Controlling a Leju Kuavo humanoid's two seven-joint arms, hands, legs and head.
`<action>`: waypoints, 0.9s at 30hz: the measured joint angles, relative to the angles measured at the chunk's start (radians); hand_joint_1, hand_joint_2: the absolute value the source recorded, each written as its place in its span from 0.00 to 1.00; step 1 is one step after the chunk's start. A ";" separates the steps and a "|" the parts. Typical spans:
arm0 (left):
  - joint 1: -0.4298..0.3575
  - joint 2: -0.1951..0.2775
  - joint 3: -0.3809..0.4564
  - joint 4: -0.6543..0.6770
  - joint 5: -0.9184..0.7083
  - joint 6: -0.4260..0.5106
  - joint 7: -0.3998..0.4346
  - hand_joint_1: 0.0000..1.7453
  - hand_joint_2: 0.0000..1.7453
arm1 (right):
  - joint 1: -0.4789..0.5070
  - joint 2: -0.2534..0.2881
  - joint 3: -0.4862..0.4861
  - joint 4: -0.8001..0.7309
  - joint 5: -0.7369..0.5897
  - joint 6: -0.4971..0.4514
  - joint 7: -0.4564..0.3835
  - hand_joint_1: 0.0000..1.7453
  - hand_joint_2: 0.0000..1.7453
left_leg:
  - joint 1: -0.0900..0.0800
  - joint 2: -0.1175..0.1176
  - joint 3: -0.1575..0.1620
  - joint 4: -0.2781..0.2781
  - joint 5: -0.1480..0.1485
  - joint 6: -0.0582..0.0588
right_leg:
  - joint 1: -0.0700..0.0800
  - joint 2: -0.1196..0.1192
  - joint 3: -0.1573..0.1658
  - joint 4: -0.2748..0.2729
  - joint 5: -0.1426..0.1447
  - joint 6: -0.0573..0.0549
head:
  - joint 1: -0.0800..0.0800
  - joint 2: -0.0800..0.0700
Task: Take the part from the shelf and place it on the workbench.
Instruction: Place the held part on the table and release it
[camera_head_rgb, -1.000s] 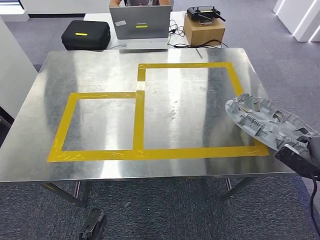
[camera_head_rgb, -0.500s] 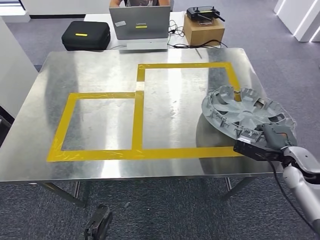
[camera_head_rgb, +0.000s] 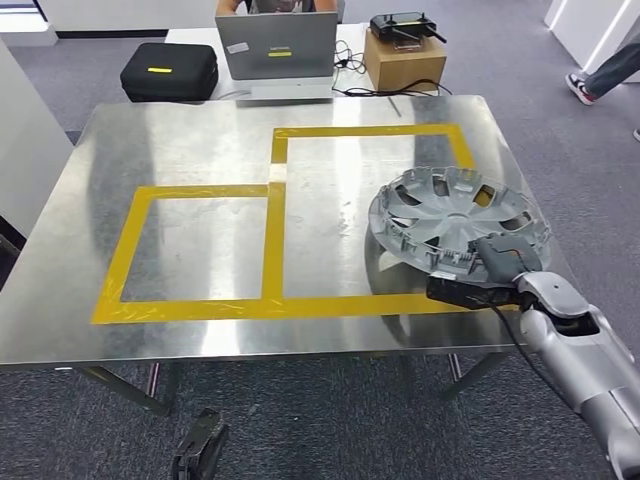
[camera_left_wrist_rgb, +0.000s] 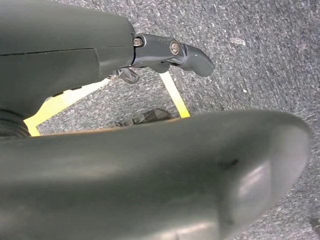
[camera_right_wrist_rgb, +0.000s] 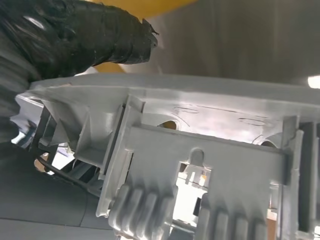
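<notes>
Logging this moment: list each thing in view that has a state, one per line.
Part: held at its near rim, tilted over the workbench's right taped box.
Right hand: grips the part.
Left hand: holds nothing, over carpet.
Laptop: open.
Black case: closed.

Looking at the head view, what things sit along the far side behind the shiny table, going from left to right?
Black carrying case → open grey laptop → tangle of cables → cardboard box with a black device lying on top of it.
</notes>
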 joint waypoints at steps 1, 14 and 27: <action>0.001 -0.001 0.000 0.000 0.000 0.001 0.001 0.00 0.00 | -0.012 0.008 0.013 0.012 0.002 0.000 0.000 1.00 1.00 | 0.000 0.000 0.000 0.000 0.000 0.000 | 0.000 0.000 0.000 0.000 0.000 0.000 | 0.000 0.000; 0.016 -0.002 0.004 0.000 -0.011 0.007 0.001 0.00 0.00 | -0.085 0.059 0.086 0.102 -0.026 -0.037 -0.014 1.00 1.00 | 0.001 0.000 0.000 0.000 0.000 0.000 | 0.001 -0.001 0.000 0.001 0.000 0.000 | 0.000 0.000; 0.017 -0.002 0.008 0.000 -0.029 0.007 0.001 0.00 0.00 | -0.092 0.061 0.098 0.105 -0.045 -0.071 -0.011 1.00 1.00 | 0.001 0.000 -0.002 0.000 0.000 0.000 | 0.001 -0.002 -0.001 0.001 0.000 0.000 | 0.000 0.000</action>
